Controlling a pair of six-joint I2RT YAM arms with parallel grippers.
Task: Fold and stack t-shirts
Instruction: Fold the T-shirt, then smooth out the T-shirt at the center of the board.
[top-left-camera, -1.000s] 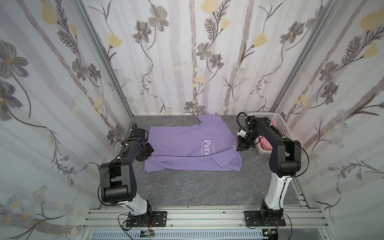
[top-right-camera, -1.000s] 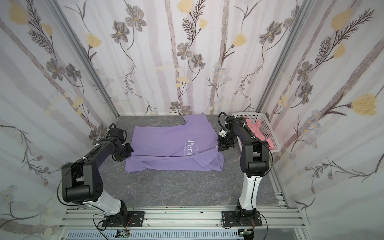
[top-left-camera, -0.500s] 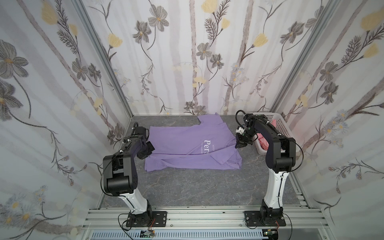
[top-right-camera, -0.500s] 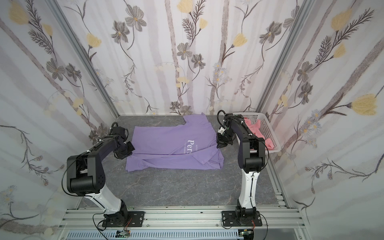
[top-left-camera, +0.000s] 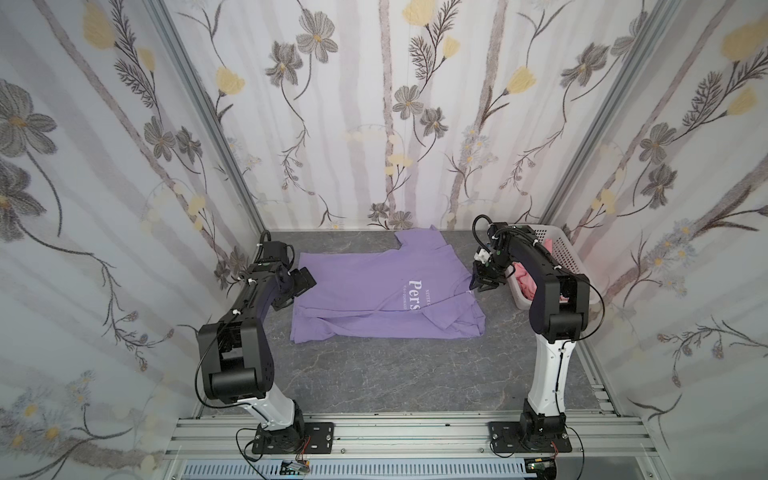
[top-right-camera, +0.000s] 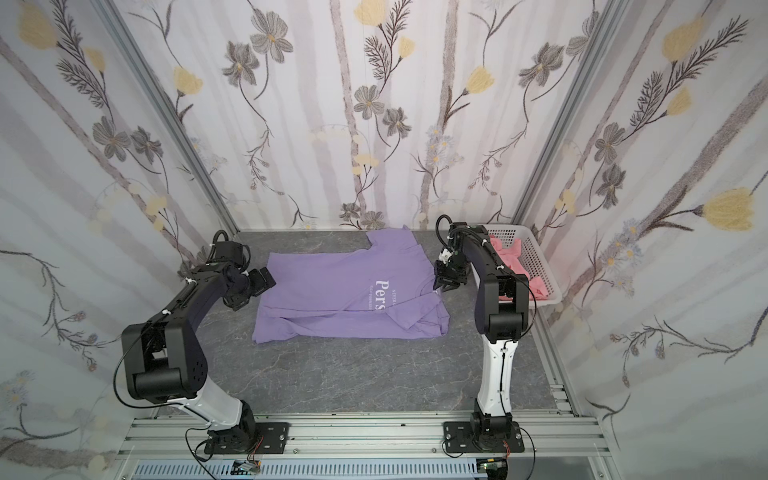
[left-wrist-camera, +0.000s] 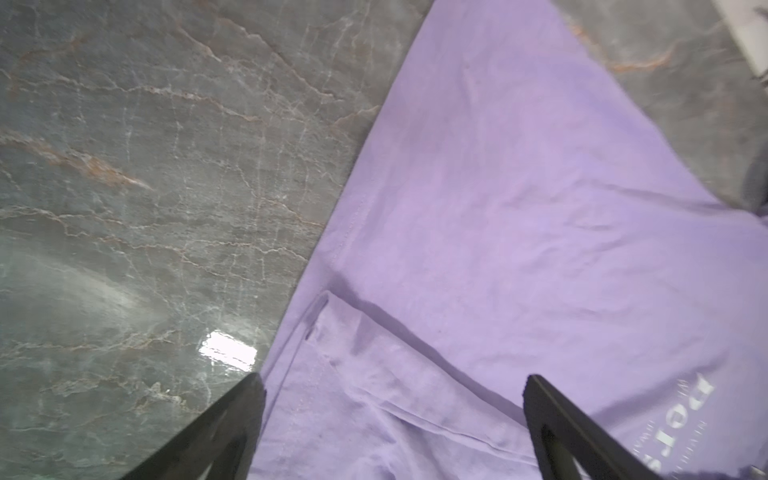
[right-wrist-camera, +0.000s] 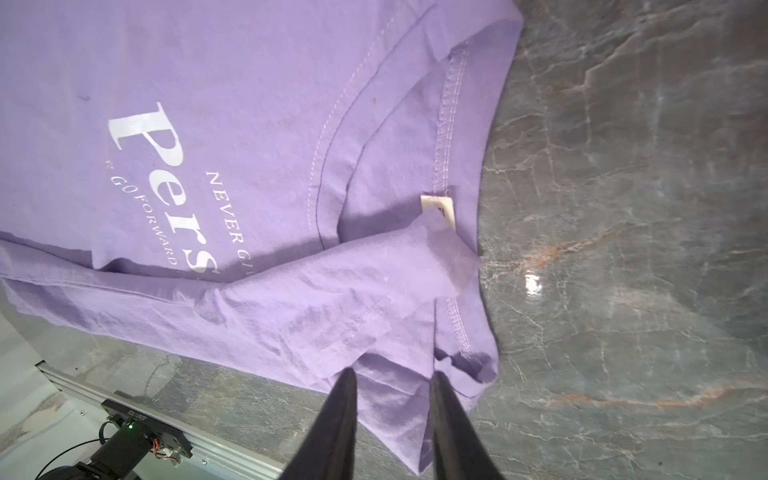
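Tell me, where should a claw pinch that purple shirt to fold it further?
Probably the far sleeve of the purple shirt: it sticks out beyond the flat body on the far side, a free edge. Come straight down from above and pinch its hem, since the cloth lies flat on the table with nothing to slide under.

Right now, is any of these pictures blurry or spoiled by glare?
Left wrist view: a white glare patch on the table, lettering on the purple shirt soft. Right wrist view: smaller glare spot, lettering crisp. Both top views: evenly lit, sharp.
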